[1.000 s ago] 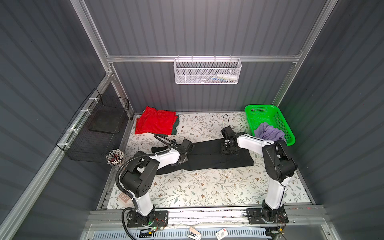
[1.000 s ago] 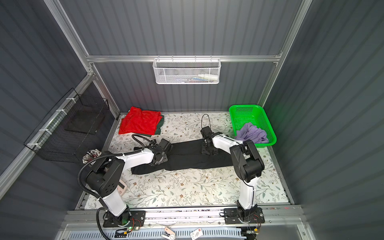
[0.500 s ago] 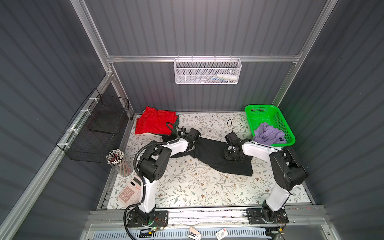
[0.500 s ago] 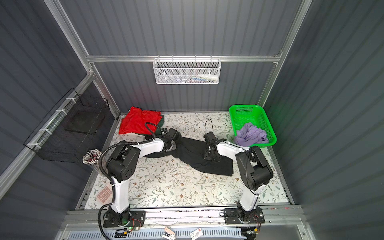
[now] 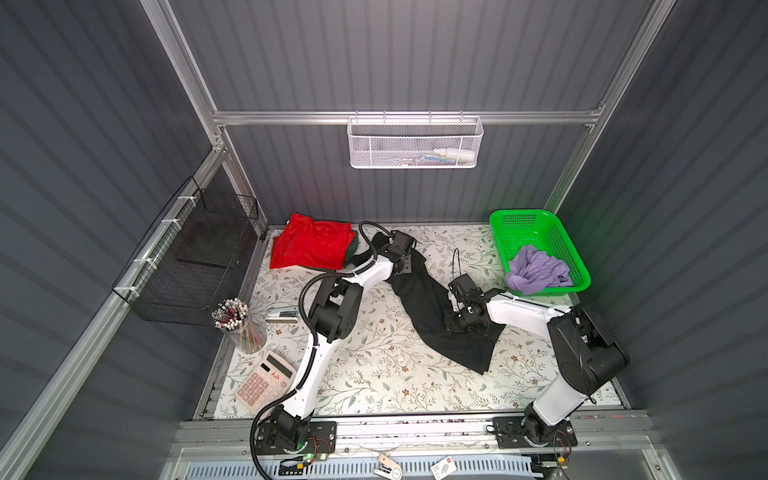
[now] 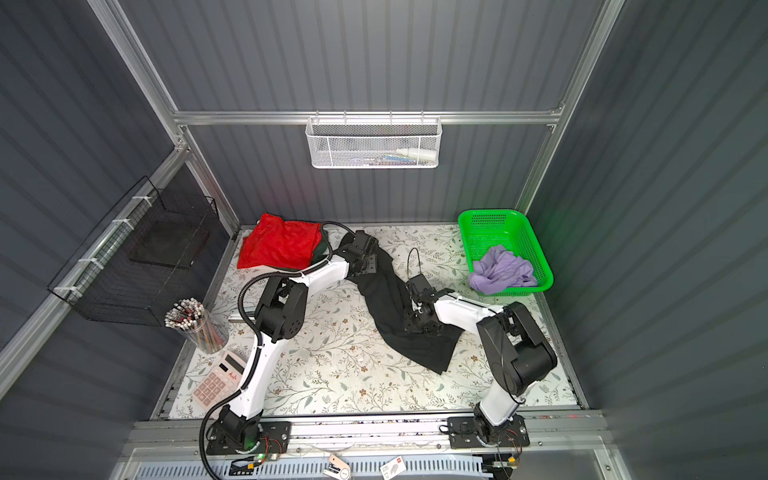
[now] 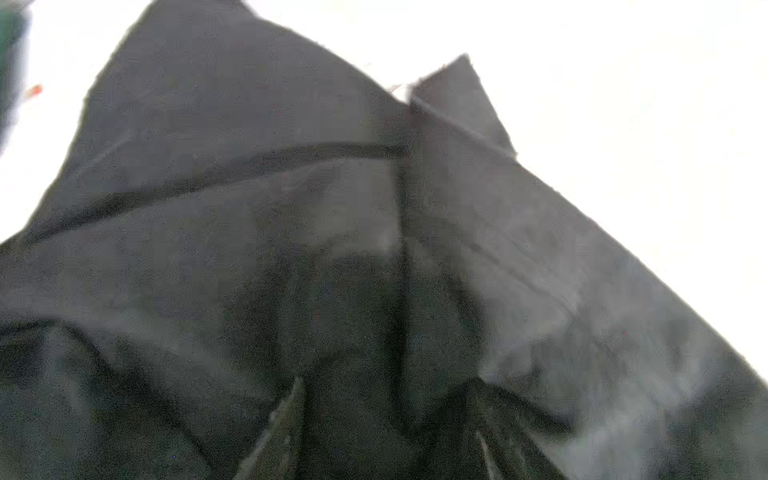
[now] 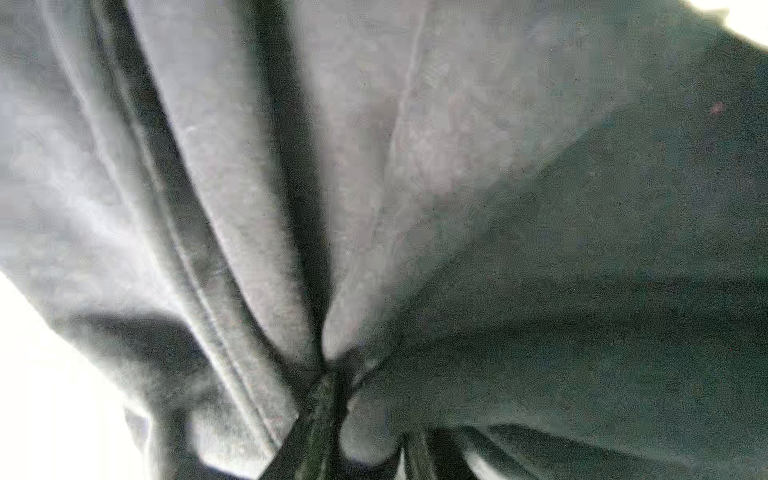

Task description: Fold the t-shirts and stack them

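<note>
Just changed: a second ago your black shirt (image 5: 432,307) lay as a long band straight across the counter (image 5: 374,374). It now runs on a slant, one end swung back toward the red shirt (image 5: 309,245) and the other drawn toward the front.
Left hand (image 5: 405,262): at the back end of the black shirt, just beside the red one. In the left wrist view the fingers (image 7: 282,424) stand apart with cloth bunched between them, and you cannot tell whether they pinch it.
Right hand (image 5: 459,322): closed on a gather of the black shirt, with folds fanning out from the pinch in the right wrist view.
Meaning for the task: you look to be turning the part-folded shirt, either for its next fold or to bring it to the pile. It is not yet stacked.
Pile: red shirt folded at the back left corner, dark green shirt (image 5: 352,249) showing under its edge.
Left to fold: lavender shirt (image 5: 536,270), crumpled in the green basket (image 5: 519,220) at the back right.
Counter: flowered covering, with a cup of pencils (image 5: 239,324), stapler (image 5: 282,315) and calculator (image 5: 266,382) along the left edge.
Room: grey ribbed walls and an aluminium frame, with a black wire basket (image 5: 195,257) on the left wall and a white mesh basket (image 5: 415,143) on the back rail.
</note>
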`<state>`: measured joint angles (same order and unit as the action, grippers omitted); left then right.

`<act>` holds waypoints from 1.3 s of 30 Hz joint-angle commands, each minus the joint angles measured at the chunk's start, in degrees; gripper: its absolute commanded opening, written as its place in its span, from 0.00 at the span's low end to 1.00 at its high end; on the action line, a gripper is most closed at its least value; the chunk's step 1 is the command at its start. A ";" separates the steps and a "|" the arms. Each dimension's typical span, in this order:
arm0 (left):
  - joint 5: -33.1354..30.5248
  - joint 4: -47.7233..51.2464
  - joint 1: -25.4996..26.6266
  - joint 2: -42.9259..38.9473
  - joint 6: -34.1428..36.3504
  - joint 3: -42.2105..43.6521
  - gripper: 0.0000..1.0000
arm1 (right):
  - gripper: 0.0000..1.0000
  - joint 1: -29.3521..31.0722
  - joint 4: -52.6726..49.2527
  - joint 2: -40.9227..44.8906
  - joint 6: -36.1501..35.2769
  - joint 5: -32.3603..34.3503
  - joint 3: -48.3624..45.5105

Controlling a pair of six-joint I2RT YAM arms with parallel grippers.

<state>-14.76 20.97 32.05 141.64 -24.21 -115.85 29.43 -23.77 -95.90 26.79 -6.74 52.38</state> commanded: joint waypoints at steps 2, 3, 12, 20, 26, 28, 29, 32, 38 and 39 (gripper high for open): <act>6.35 7.26 -1.99 6.46 4.93 -2.49 0.64 | 0.29 1.83 -4.70 -1.48 0.63 -3.52 -2.72; 6.64 6.88 -2.00 6.62 5.40 -2.87 0.64 | 0.29 2.02 -4.99 -1.49 0.80 -3.70 -2.64; 7.97 8.34 -2.35 12.89 7.09 -12.65 0.65 | 0.36 4.02 -9.93 0.39 0.59 -5.80 -1.19; 9.94 7.51 -3.89 17.66 6.09 -21.36 0.66 | 0.41 5.70 -12.95 3.64 1.45 -15.50 -2.55; 14.06 5.11 -6.75 18.59 3.59 -22.91 0.66 | 0.47 8.54 -15.89 9.60 -0.58 -9.42 -2.02; 15.23 3.82 -7.07 18.28 4.61 -22.76 0.67 | 0.48 8.32 -16.16 11.32 -1.19 -6.22 -2.16; 15.30 3.39 -7.00 18.02 4.95 -22.67 0.68 | 0.48 8.04 -16.52 11.98 -1.29 -5.31 -1.67; 16.76 1.64 -7.00 16.99 5.05 -21.66 0.79 | 0.55 6.48 -16.58 13.81 -0.74 -4.43 -0.34; 21.18 -2.50 -6.61 13.23 6.46 -17.42 1.00 | 0.63 0.19 -16.92 13.59 -0.50 -3.81 3.08; 21.05 -2.26 -6.50 12.72 6.98 -17.48 1.00 | 0.66 -0.75 -16.88 13.50 -0.57 -3.71 3.40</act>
<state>3.05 15.16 25.41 154.52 -18.09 -135.87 30.72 -39.18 -82.39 26.65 -12.19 53.82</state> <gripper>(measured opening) 0.997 0.643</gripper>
